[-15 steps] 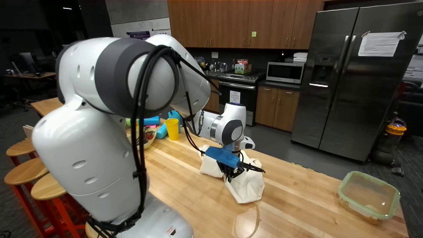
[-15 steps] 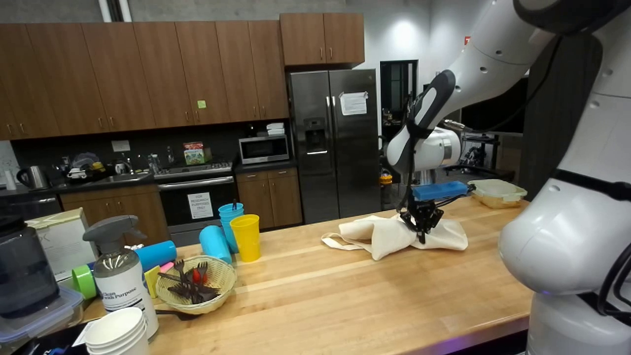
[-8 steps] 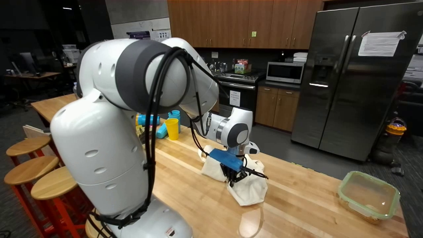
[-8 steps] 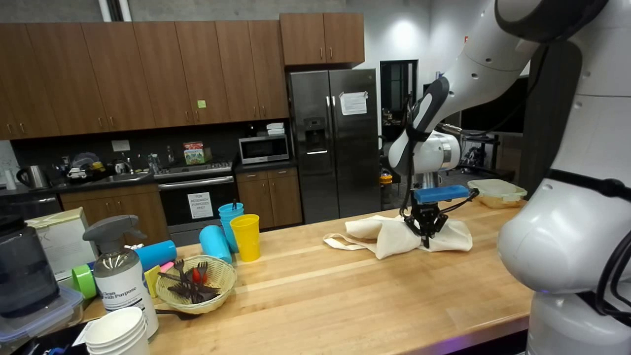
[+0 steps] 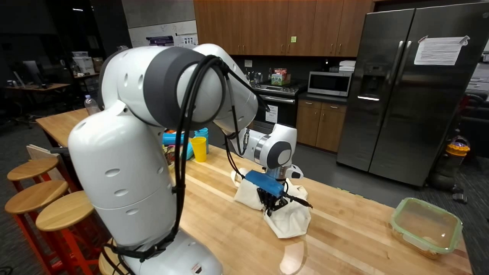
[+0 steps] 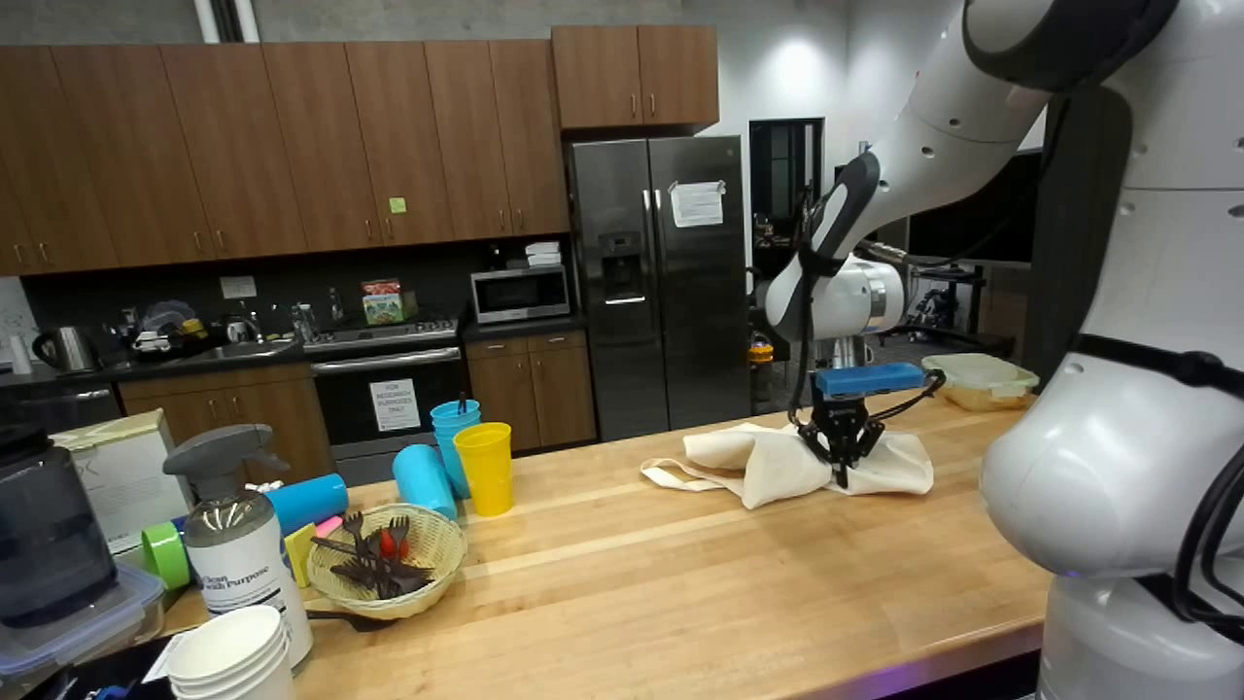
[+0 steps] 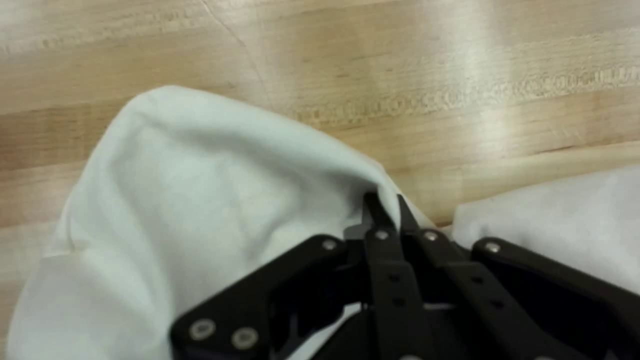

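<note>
A crumpled cream cloth bag (image 6: 777, 472) lies on the wooden table (image 6: 632, 593), with a strap looped out at one end. My gripper (image 7: 389, 210) points down onto the bag and is shut on a fold of its fabric. In the wrist view that pinched fold of the cloth bag (image 7: 200, 175) rises between the black fingertips (image 7: 372, 205). More of the fabric spreads out on both sides of the jaws. Both exterior views show the gripper (image 5: 268, 213) low over the middle of the bag, under a blue block (image 5: 264, 183). The bag's underside is hidden.
A glass container with a green-rimmed lid (image 5: 426, 225) stands near the table's end. Towards the opposite end are a yellow cup (image 6: 484, 472), blue cups (image 6: 425, 481), a basket (image 6: 442, 564) of dark forks, a spray bottle (image 6: 243, 559) and white paper cups (image 6: 233, 666).
The arm has shifted in both exterior views, but the gripper and the cloth bag are almost where they were. The gripper has stayed shut on the fabric.
</note>
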`<act>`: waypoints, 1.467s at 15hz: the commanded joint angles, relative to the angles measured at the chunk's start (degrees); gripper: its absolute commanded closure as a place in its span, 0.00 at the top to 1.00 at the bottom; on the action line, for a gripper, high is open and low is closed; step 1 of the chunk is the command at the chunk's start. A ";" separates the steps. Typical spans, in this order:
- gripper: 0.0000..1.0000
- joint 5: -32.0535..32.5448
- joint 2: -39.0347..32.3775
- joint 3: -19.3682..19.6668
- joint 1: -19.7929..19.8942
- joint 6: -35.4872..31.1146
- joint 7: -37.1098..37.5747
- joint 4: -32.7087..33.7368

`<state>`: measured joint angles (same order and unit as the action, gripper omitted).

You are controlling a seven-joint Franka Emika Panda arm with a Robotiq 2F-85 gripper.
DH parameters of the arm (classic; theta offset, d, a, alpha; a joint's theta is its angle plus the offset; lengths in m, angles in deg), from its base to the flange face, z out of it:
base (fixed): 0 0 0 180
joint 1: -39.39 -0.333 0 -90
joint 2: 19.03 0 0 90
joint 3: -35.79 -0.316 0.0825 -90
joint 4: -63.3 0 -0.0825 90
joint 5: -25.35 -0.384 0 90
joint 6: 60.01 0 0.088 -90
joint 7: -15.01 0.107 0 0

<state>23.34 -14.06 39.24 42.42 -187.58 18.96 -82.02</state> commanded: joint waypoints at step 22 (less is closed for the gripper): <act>0.01 1.86 5.89 -3.65 -1.89 -0.85 1.78 1.03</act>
<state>23.86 -11.31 36.06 40.89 -187.80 19.31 -79.79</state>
